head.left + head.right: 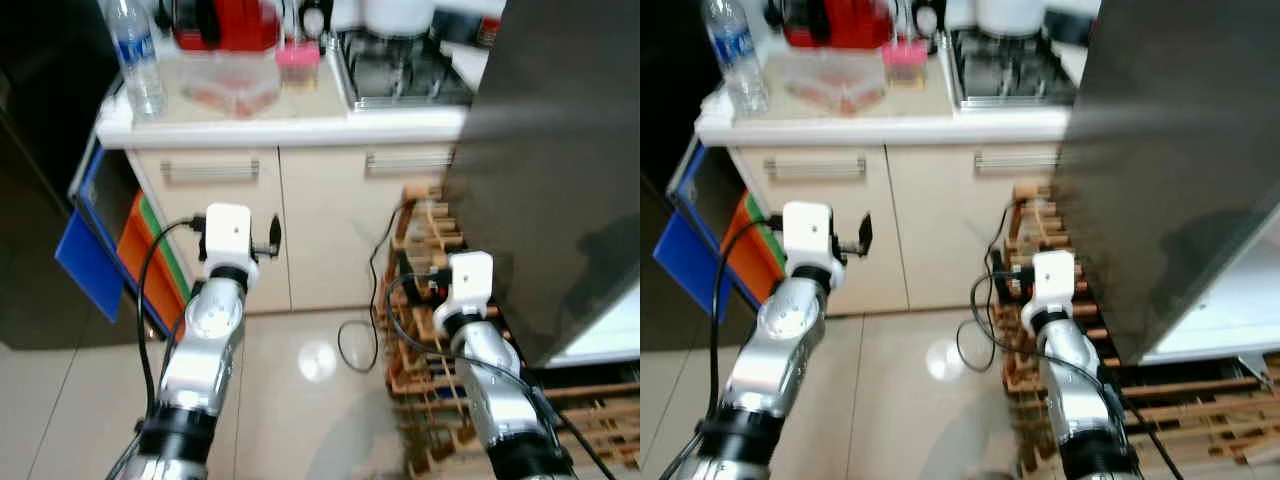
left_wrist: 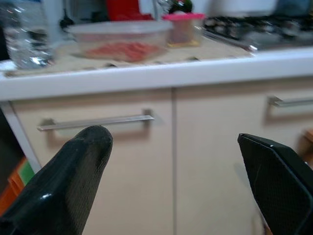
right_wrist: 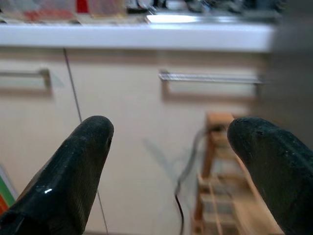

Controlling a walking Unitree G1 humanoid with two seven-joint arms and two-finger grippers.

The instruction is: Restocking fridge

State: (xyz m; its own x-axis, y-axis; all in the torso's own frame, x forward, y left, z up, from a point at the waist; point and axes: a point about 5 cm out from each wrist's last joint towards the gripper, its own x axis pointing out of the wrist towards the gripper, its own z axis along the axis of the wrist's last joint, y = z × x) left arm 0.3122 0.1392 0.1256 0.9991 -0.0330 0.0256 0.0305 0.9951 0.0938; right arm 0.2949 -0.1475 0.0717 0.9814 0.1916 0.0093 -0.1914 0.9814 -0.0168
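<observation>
Clear food container (image 1: 228, 85), holding reddish contents, is sitting on the counter (image 1: 300, 125); below the counter, left gripper (image 2: 171, 171) and right gripper (image 3: 171, 166) are hovering, jaws wide.

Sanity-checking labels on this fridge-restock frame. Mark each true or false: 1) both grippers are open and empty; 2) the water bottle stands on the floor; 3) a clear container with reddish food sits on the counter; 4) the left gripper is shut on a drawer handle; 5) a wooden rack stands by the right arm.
1) True: the left gripper and right gripper are open, holding nothing.
2) False: the water bottle stands on the counter.
3) True: the clear container is there.
4) False: it is open, short of the drawer handle.
5) True: the wooden rack is beside it.
</observation>
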